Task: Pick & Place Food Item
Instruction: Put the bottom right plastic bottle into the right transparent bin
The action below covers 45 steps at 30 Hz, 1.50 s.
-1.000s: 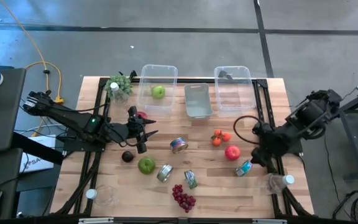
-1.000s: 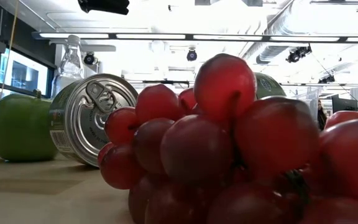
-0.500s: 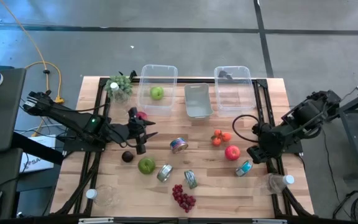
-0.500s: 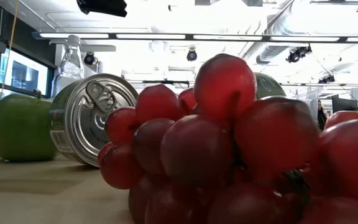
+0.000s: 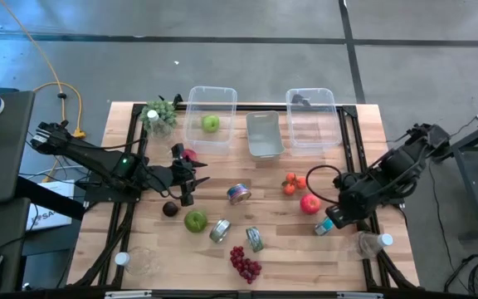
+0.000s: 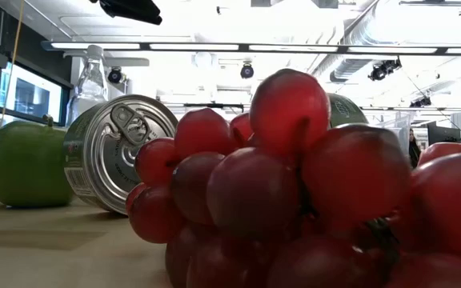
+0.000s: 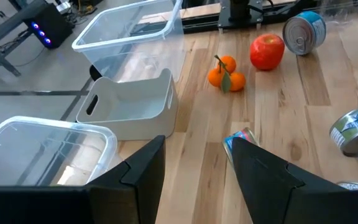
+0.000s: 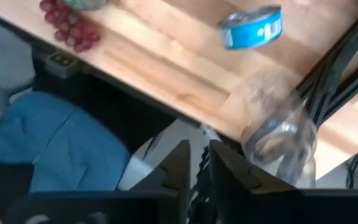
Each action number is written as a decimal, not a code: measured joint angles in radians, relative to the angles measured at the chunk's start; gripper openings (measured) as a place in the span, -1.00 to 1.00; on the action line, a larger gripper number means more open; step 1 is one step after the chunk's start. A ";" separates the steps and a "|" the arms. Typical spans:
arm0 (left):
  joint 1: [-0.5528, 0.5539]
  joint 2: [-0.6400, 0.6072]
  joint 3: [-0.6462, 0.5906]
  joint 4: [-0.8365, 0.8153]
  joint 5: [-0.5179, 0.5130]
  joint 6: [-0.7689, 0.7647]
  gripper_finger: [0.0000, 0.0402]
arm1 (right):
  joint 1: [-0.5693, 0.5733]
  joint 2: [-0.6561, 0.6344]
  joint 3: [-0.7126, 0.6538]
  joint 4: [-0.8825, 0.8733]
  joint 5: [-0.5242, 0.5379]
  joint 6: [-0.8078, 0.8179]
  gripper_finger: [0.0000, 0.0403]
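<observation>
The right gripper (image 5: 333, 218) has turned and sunk a little over the last second near the counter's (image 5: 272, 178) right edge, and it now hangs well above the table, off from the red apple on the side toward the blue tin (image 5: 324, 225), which lies on its side close by. Its jaws have drawn nearly together in that time: the right wrist view shows only a thin slit between the two dark fingers (image 8: 179, 163), and nothing is held in them. With the jaws this narrow they could not take the apple, so I judge a grasp is not yet under way and they must widen first. The apple rests free on the wood, near the small oranges (image 5: 294, 183), well apart from the clear tub (image 5: 311, 118) beyond it. The left gripper (image 5: 191, 174) waits far off from the apple, jaws partly open and empty.
</observation>
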<state>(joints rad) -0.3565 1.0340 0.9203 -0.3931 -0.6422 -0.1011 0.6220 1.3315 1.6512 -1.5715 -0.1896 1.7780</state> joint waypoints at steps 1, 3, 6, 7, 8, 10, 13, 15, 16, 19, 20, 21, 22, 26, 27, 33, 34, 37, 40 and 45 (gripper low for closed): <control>0.000 0.000 0.000 0.000 0.000 0.000 -0.12 | 0.000 0.000 -0.014 0.000 0.009 -0.016 -0.84; 0.000 0.000 0.000 0.000 0.000 0.000 -0.12 | 0.000 0.000 -0.046 0.001 0.015 -0.057 -0.94; 0.000 0.000 0.000 0.000 0.000 0.000 -0.12 | 0.000 0.000 -0.100 -0.001 -0.017 -0.081 -0.97; 0.000 0.000 0.000 0.000 0.000 0.000 -0.12 | 0.000 0.000 -0.117 0.000 -0.028 -0.094 -0.97; 0.000 0.000 0.000 0.000 0.000 0.000 -0.12 | 0.000 0.000 -0.134 0.001 -0.036 -0.112 -0.98; 0.000 0.000 0.000 -0.002 0.000 0.000 -0.12 | 0.000 0.000 -0.167 -0.001 -0.054 -0.140 -0.99; 0.000 0.000 0.000 -0.019 -0.001 0.000 -0.12 | 0.000 0.000 -0.207 -0.001 -0.089 -0.153 -0.99; 0.000 0.000 0.000 -0.023 -0.001 0.001 -0.12 | 0.000 0.000 -0.222 -0.001 -0.082 -0.170 -0.99; 0.001 0.000 0.000 -0.026 -0.001 0.001 -0.12 | -0.001 0.000 -0.226 0.000 -0.065 -0.185 -0.99; 0.005 0.000 0.000 -0.028 -0.001 0.001 -0.12 | -0.001 0.000 -0.228 0.002 0.015 -0.213 -0.99; 0.007 0.000 0.000 -0.028 -0.001 0.003 -0.12 | -0.001 0.000 -0.228 0.006 0.032 -0.212 -0.99; 0.008 0.000 0.000 -0.028 -0.001 0.013 -0.12 | 0.001 0.000 -0.228 0.013 0.040 -0.212 -0.99; 0.008 0.000 0.000 -0.028 -0.001 0.026 -0.12 | 0.003 0.000 -0.228 0.017 0.043 -0.214 -0.99; 0.008 0.000 0.000 -0.027 -0.001 0.049 -0.12 | 0.013 0.000 -0.228 0.017 0.065 -0.221 -0.99; 0.008 0.000 0.000 -0.027 -0.001 0.049 -0.12 | 0.012 0.000 -0.227 0.018 0.071 -0.222 -0.99; 0.008 0.000 0.000 -0.027 -0.002 0.060 -0.12 | 0.011 0.000 -0.227 0.003 0.137 -0.151 -0.99; 0.008 0.000 0.000 -0.027 -0.001 0.059 -0.12 | 0.011 0.000 -0.227 0.002 0.147 -0.138 -0.99; 0.008 0.000 0.000 -0.028 -0.001 0.059 -0.12 | 0.011 0.000 -0.227 0.004 0.168 -0.153 -0.99; 0.008 0.000 0.000 -0.036 -0.001 0.059 -0.12 | 0.011 0.000 -0.227 0.010 0.200 -0.166 -0.99; 0.008 0.000 0.000 -0.037 -0.002 0.058 -0.12 | 0.011 0.000 -0.227 0.002 0.264 -0.209 -0.99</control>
<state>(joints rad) -0.3489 1.0340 0.9207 -0.4301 -0.6437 -0.0429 0.6331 1.3315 1.4239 -1.5697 0.0745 1.5693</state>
